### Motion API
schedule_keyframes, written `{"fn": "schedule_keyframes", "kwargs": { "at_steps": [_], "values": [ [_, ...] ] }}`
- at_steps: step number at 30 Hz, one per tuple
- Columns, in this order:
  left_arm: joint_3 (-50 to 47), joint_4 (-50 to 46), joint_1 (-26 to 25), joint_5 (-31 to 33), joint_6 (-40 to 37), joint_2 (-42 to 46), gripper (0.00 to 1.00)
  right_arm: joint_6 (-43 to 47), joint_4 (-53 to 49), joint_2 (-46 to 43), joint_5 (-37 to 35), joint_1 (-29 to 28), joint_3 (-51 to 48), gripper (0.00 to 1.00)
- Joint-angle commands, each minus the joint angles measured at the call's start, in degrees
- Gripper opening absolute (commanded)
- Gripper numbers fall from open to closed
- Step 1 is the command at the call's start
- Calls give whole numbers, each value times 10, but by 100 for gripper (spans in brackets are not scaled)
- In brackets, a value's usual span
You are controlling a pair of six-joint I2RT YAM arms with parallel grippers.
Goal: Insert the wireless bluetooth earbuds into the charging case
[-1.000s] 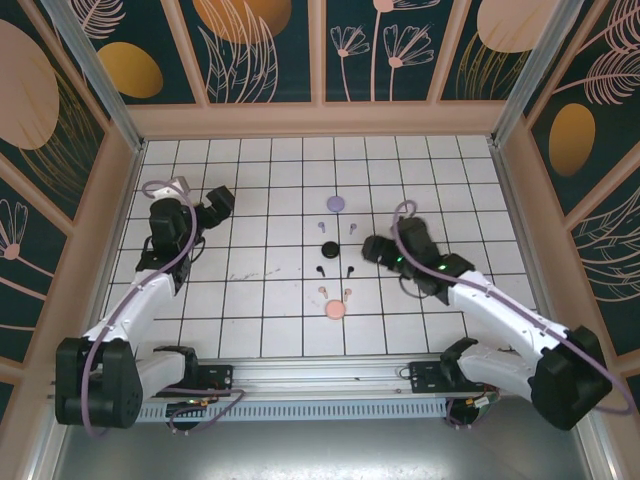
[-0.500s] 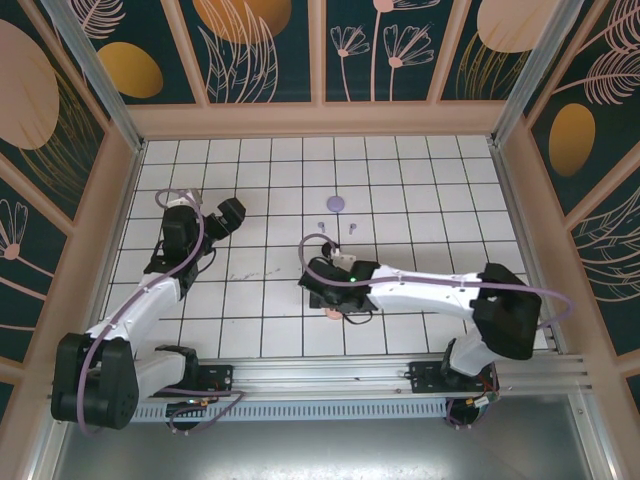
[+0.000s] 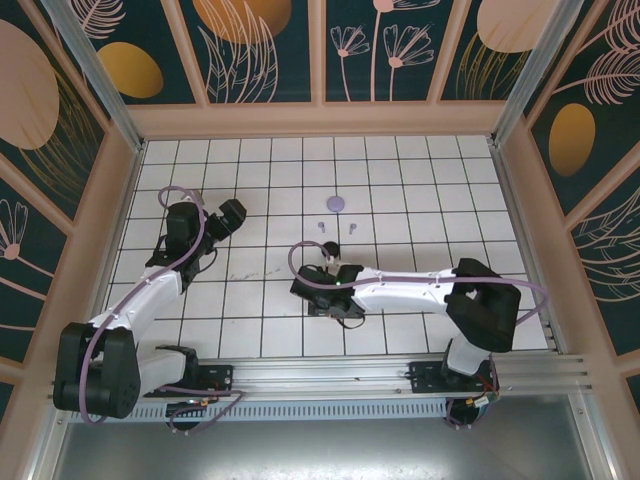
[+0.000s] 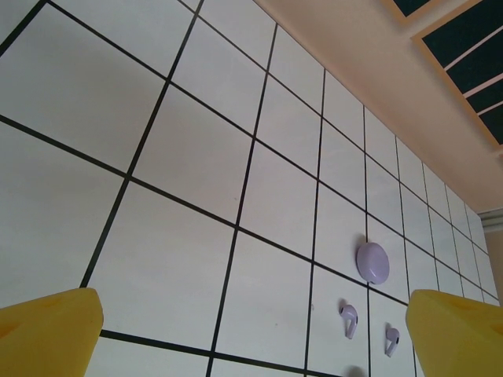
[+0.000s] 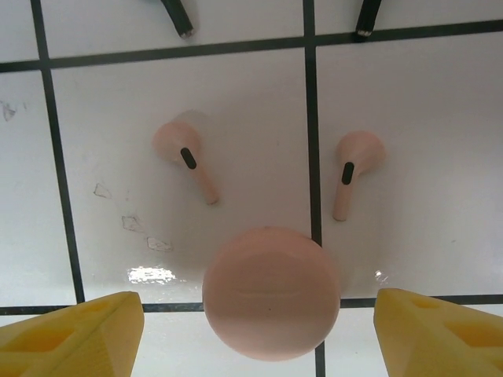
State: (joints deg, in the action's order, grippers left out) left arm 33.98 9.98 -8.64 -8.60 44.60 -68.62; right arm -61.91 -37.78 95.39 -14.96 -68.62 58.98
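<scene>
Two pink earbuds (image 5: 185, 157) (image 5: 355, 166) lie on the white tiles just beyond a round pink charging case (image 5: 271, 293), whose lid is down. My right gripper (image 5: 259, 334) is open; its yellow fingertips (image 5: 71, 338) stand either side of the pink case without touching it. From above, the right gripper (image 3: 335, 303) hangs low over the near middle of the floor. Two lilac earbuds (image 4: 348, 320) (image 4: 391, 339) lie near a round lilac case (image 4: 372, 261), also visible from above (image 3: 336, 203). My left gripper (image 4: 251, 345) is open with nothing in it, at the left (image 3: 225, 215).
Two black earbud stems (image 5: 177, 17) (image 5: 365, 20) lie just past the pink pair. The right arm (image 3: 420, 288) stretches across the near half of the floor. Wooden walls (image 3: 320, 120) ring the tiled floor, and a metal rail (image 3: 330, 375) runs along the near edge.
The right arm has swung left from the right side and come down over the pink case, its jaws narrowing a little. The left gripper shifted slightly right.
</scene>
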Motion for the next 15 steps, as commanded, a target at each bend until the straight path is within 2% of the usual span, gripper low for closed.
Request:
{"fn": "schedule_keyframes", "kwargs": {
  "at_steps": [1,15],
  "values": [
    [0,1,-2,-13,-15,15,99,-8,5,11,7,1,-9,77],
    [-9,12,-2,-20,-20,22,99,-1,46,33,21,15,-33,73]
  ]
}}
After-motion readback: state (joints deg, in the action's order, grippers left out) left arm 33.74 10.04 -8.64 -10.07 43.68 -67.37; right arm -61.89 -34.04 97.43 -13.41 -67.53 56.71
